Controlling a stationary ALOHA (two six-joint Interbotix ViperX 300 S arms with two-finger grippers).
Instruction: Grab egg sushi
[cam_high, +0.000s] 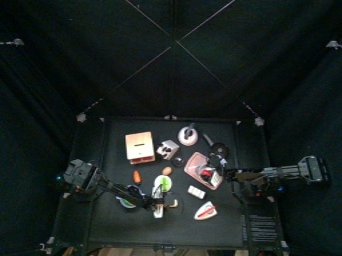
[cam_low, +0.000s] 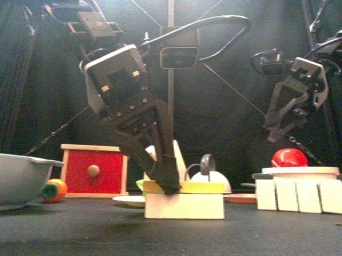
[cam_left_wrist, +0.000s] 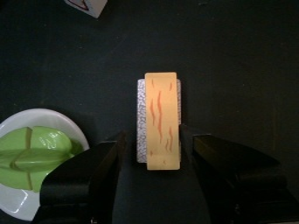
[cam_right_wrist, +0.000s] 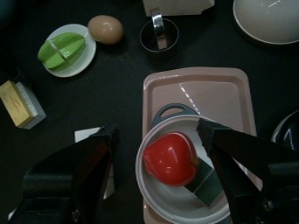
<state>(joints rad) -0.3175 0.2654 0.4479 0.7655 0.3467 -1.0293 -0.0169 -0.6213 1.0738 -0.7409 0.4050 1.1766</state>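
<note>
The egg sushi (cam_left_wrist: 160, 118), a small pale block with a yellow-orange top, lies on the black table. My left gripper (cam_left_wrist: 160, 142) is low over it, one jaw on each side with a narrow gap, so it is open around the sushi. In the front view the left gripper (cam_low: 166, 183) reaches down onto the sushi (cam_low: 185, 205). The sushi also shows in the right wrist view (cam_right_wrist: 21, 103). In the top view the left gripper (cam_high: 160, 199) is at the table's front middle. My right gripper (cam_right_wrist: 158, 131) is open and empty, above a bowl holding a red piece (cam_right_wrist: 170, 159).
A white plate with a green piece (cam_left_wrist: 26, 162) lies close beside the sushi. A pink tray (cam_right_wrist: 198, 83) holds the bowl. A tilted white block (cam_right_wrist: 87, 136), an orange egg (cam_right_wrist: 105, 29), a metal cup (cam_right_wrist: 160, 35) and a red box (cam_low: 94, 168) stand around.
</note>
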